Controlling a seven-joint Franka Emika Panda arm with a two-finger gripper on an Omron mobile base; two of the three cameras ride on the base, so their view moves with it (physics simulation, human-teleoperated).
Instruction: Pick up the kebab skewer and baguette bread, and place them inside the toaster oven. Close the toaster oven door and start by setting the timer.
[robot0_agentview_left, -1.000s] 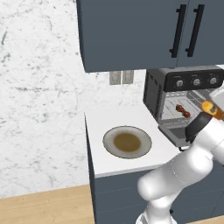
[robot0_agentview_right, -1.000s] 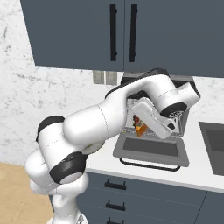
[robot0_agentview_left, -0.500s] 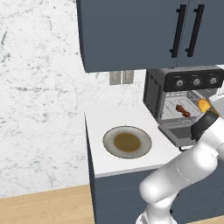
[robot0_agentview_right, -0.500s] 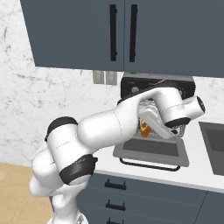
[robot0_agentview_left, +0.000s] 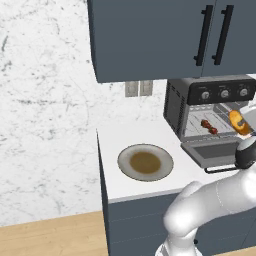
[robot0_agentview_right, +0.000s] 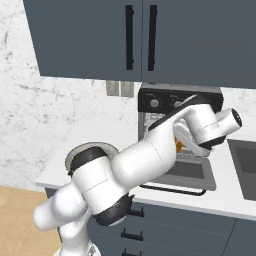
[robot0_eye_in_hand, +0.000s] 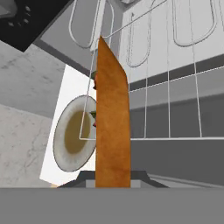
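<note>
The baguette bread (robot0_agentview_left: 239, 122) is an orange-golden loaf held in my gripper (robot0_agentview_left: 242, 128), which is shut on it at the right side of the oven opening. Seen from the hand, the baguette bread (robot0_eye_in_hand: 112, 127) stands up from between the fingertips (robot0_eye_in_hand: 83, 177) over the wire rack (robot0_eye_in_hand: 175, 87). The black toaster oven (robot0_agentview_left: 176, 107) sits at the back of the counter, and its door (robot0_agentview_left: 212, 152) is dropped open. The kebab skewer (robot0_agentview_left: 209, 126) lies on the rack inside. From the right, my arm covers most of the toaster oven (robot0_agentview_right: 162, 102), and a sliver of the baguette bread (robot0_agentview_right: 178, 145) shows.
A grey plate (robot0_agentview_left: 145, 162) with a brown centre lies on the white counter (robot0_agentview_left: 115, 145) left of the oven. It is also in the hand view as the plate (robot0_eye_in_hand: 72, 135). Dark cabinets (robot0_agentview_left: 150, 35) hang overhead. A sink (robot0_agentview_right: 245, 165) lies right of the oven.
The arm's wrist and forearm have swung to the right in front of the oven. The baguette stays gripped at the oven mouth and has shifted a little to the right.
</note>
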